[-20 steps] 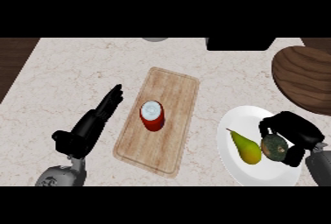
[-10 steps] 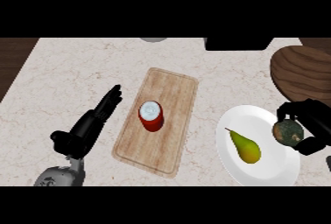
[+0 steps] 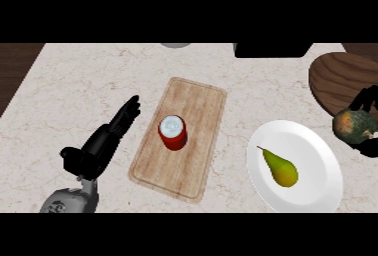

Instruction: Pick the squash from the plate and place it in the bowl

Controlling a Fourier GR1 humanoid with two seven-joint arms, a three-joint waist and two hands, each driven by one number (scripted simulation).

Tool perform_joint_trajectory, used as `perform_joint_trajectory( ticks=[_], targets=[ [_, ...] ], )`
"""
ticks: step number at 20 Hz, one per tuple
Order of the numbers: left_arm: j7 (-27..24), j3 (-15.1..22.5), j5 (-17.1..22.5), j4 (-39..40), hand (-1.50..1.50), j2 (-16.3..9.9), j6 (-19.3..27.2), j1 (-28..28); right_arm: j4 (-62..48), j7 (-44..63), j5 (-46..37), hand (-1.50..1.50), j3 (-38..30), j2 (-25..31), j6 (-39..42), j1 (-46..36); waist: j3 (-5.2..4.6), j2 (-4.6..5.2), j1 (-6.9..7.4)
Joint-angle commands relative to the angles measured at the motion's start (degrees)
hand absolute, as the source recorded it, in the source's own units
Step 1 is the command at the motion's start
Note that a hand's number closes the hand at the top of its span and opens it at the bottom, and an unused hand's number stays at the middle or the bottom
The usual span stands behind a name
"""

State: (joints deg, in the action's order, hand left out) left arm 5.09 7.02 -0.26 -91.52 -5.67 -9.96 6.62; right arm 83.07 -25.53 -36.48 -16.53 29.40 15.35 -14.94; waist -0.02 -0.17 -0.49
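A mottled green-orange squash [image 3: 351,125] is held at the view's right edge, off the white plate [image 3: 310,150] and just below the brown wooden bowl [image 3: 341,77]. My right hand [image 3: 367,102] is curled round it, with fingers showing above and below the squash; most of the hand is cut off by the edge. A green-yellow pear [image 3: 280,167] still lies on the plate. My left hand [image 3: 103,142] rests open on the counter at the left, fingers straight, beside the cutting board.
A wooden cutting board [image 3: 181,136] lies in the middle with a red can [image 3: 172,132] standing on it. A dark box [image 3: 272,49] and a grey object [image 3: 175,45] sit at the counter's far edge.
My right hand has lifted the squash off the plate and carried it right and upward toward the bowl. The left hand, pear and can have not moved.
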Motion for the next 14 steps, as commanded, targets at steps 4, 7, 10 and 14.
perform_joint_trajectory(
  ticks=[4, 7, 10, 14],
  targets=[
    [-2.8, 0.0, -1.2, 2.3, 0.0, 0.8, -0.6, 0.5, -10.5, 3.4, -2.3, 1.5, -2.0, 3.0, -2.2, -9.5, 0.02, 0.29, 1.01],
    [-1.0, 2.8, -2.9, -1.4, 0.0, 2.0, 0.6, -1.2, -19.5, -1.5, -6.7, 1.5, -2.9, 4.5, -10.6, -11.1, 0.07, 0.37, 1.49],
    [-0.2, 1.3, -0.2, -3.3, 0.0, 0.6, -1.5, -2.2, -28.1, -3.7, -9.1, 1.5, -4.8, 5.6, -18.4, -16.1, 0.11, 0.57, 2.4],
    [-0.2, 0.6, -1.5, 2.5, 0.0, 2.2, -0.3, 3.8, -41.6, -11.1, -9.2, 1.5, -7.0, 8.2, -24.9, -21.9, 0.12, 0.77, 1.94]
  ],
)
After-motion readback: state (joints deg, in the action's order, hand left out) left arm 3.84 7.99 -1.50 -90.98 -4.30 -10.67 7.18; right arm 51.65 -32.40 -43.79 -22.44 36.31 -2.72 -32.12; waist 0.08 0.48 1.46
